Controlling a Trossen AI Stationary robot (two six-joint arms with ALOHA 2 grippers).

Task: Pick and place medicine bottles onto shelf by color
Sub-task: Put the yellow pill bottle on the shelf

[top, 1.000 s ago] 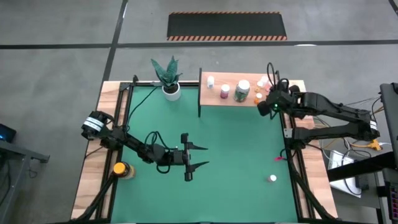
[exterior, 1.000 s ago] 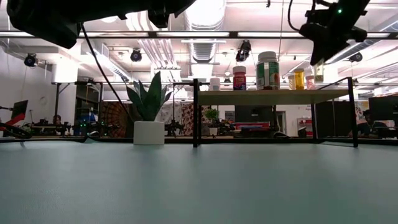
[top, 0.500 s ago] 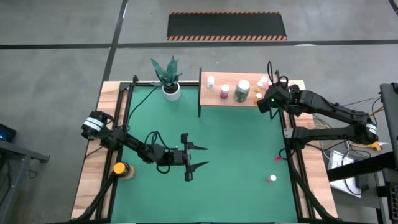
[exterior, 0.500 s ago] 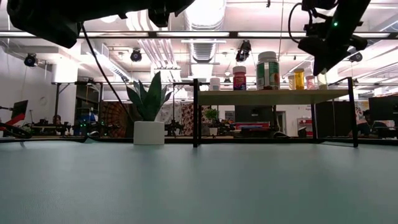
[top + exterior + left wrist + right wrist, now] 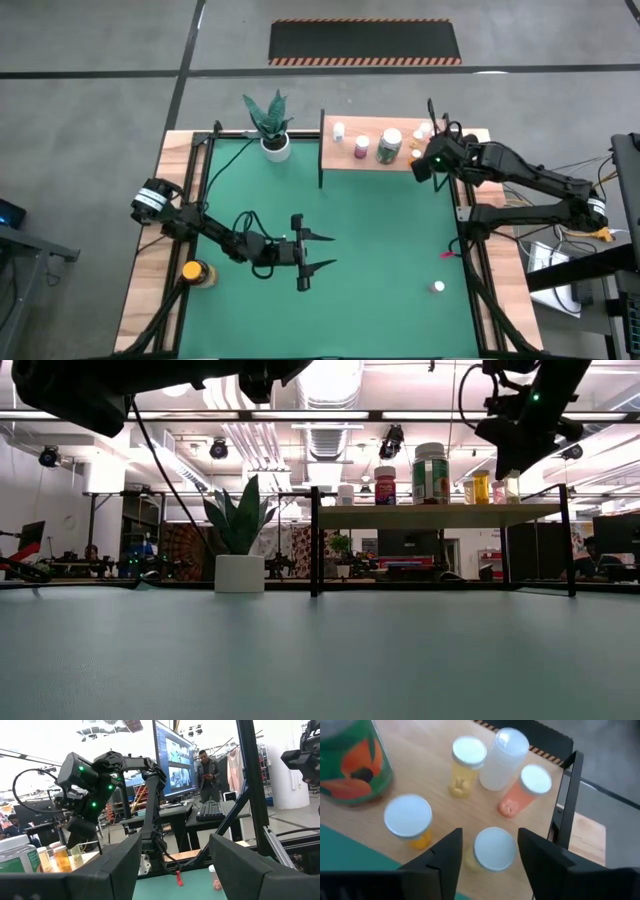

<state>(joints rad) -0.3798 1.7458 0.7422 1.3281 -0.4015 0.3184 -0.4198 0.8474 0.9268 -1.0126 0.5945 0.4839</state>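
The shelf [image 5: 372, 157] stands at the far right of the green mat with several medicine bottles on it: a white one [image 5: 338, 130], a pink one [image 5: 361, 147], a big green one [image 5: 389, 145] and small white-capped ones [image 5: 409, 817]. My right gripper [image 5: 489, 836] hangs open over the shelf's right end. Its fingers stand on either side of a white-capped bottle [image 5: 494, 849] that rests upright on the board, with a gap at each side. My left gripper [image 5: 318, 251] is open and empty over the middle of the mat.
A white-capped bottle [image 5: 438, 287] and a small red thing [image 5: 447, 255] lie on the mat near the right edge. An amber bottle with a yellow cap [image 5: 192, 271] sits on the wooden edge at left. A potted plant [image 5: 272, 140] stands left of the shelf.
My right gripper has swung slightly toward the table's far edge, staying over the shelf's right end.
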